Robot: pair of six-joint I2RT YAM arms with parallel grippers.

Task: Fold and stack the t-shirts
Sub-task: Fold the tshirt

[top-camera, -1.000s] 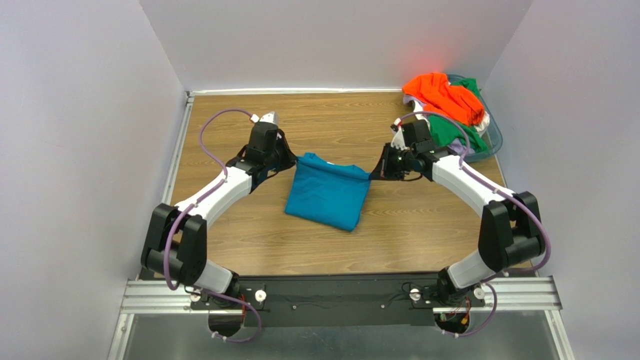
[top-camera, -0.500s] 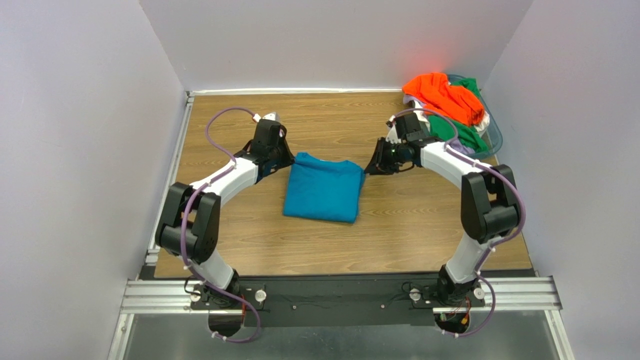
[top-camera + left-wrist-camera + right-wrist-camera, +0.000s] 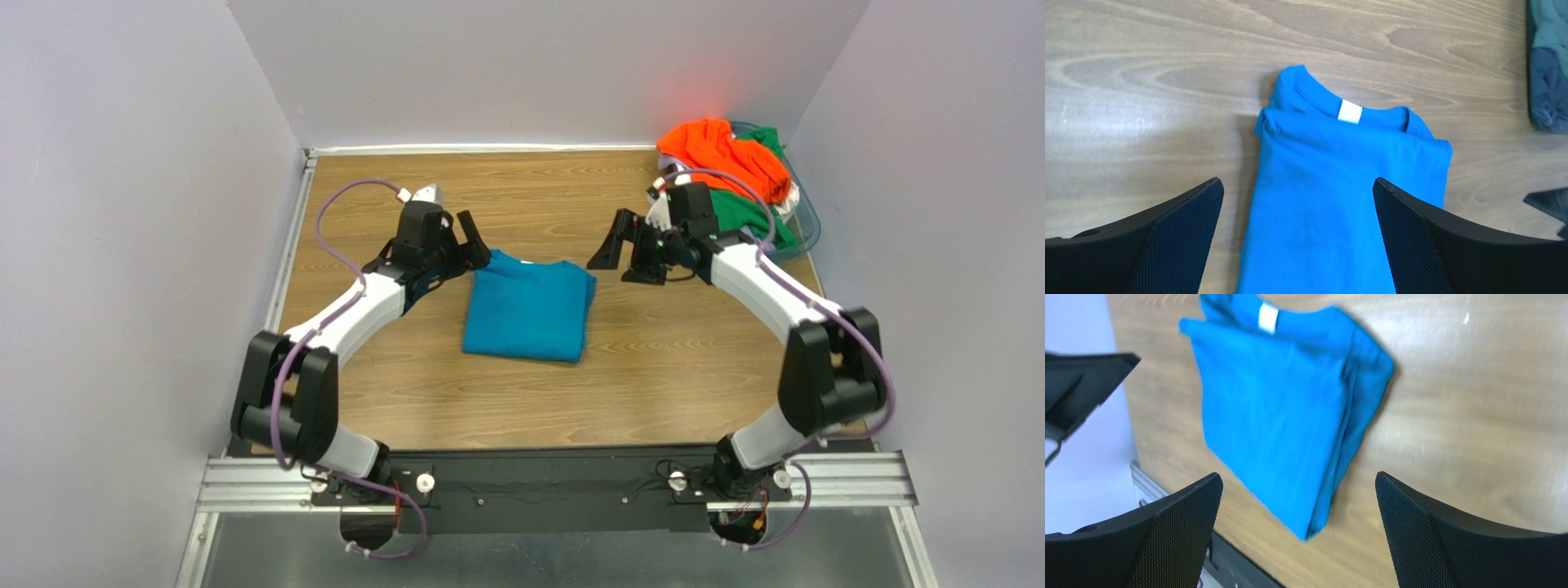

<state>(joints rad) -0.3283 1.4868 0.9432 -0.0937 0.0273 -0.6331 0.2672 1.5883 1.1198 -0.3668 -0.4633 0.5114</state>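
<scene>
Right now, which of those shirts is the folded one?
The teal-blue t-shirt, lying flat as a neat rectangle on the table with its white neck label showing. The orange shirt and the green shirt sit crumpled together in the basket.

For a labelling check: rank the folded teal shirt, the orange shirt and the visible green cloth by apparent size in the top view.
1. folded teal shirt
2. orange shirt
3. green cloth, partly hidden under the orange one

The bunched pair sits farther from the camera, so true sizes may differ.
</scene>
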